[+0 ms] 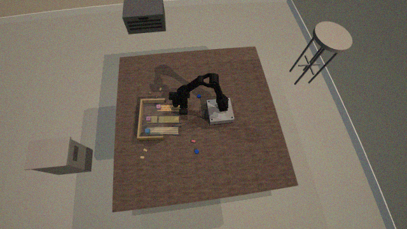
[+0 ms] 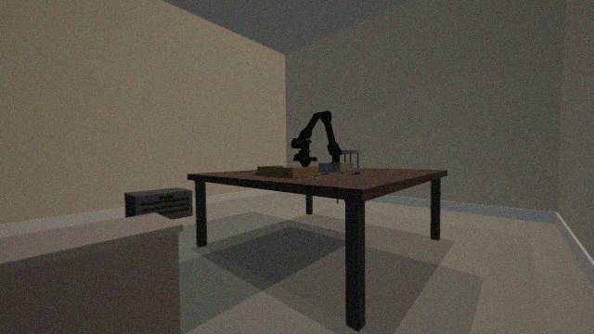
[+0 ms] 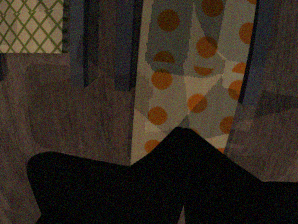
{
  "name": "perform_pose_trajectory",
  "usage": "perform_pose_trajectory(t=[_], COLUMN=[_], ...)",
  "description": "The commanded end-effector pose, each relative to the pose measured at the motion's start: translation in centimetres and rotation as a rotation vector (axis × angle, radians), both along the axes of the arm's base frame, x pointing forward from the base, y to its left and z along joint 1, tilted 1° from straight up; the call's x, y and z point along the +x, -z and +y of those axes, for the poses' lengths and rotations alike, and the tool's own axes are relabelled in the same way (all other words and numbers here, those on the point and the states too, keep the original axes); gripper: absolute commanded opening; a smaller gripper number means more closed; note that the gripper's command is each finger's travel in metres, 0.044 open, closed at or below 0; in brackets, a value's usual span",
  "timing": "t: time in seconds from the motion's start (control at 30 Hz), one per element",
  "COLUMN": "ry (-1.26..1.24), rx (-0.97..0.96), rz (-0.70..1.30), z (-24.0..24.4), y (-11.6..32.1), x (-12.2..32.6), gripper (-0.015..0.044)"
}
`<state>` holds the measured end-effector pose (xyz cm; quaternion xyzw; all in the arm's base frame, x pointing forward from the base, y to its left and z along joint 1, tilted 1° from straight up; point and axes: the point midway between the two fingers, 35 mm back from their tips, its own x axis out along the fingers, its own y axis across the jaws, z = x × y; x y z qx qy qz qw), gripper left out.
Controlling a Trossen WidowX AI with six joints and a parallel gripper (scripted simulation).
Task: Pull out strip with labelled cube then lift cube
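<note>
My gripper [image 1: 183, 111] [image 2: 304, 163] [image 3: 181, 135] is shut and empty, over the near end of the orange-dotted strip [image 1: 165, 108] [image 3: 197, 102]. Whether its tips touch the strip is unclear. A pink cube [image 1: 158, 106] sits towards that strip's far end. The middle strip [image 1: 169, 119], green cross-hatched in the wrist view [image 3: 31, 27], has a dark line across it and a pink cube [image 1: 148, 118] at its far end. The striped strip [image 1: 165, 130] carries a blue cube [image 1: 147, 130]. No label is readable on any cube.
A wooden three-sided frame [image 1: 140, 117] surrounds the strips' far ends. Dark blue rails [image 3: 77, 45] [image 3: 252, 55] stand beside the strips. A red block [image 1: 193, 140], blue pieces [image 1: 199, 96] [image 1: 196, 151] and small beige pieces [image 1: 145, 149] [image 1: 142, 157] lie around. The arm stands on a grey base [image 1: 219, 120].
</note>
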<state>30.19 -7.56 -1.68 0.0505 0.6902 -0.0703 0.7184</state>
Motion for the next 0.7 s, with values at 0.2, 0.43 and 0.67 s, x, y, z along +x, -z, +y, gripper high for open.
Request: perform_pose_trajectory(t=[0.2,0.43,0.67], ry=[-0.005,-0.005,-0.005], rx=[0.008,0.008,0.008], rz=[0.031,0.032,0.032], z=[0.4,0.6,0.7], y=[0.7,0.7,0.7], x=[-2.3,-3.2,-4.3], gripper=[0.0000,0.0000,0.0000])
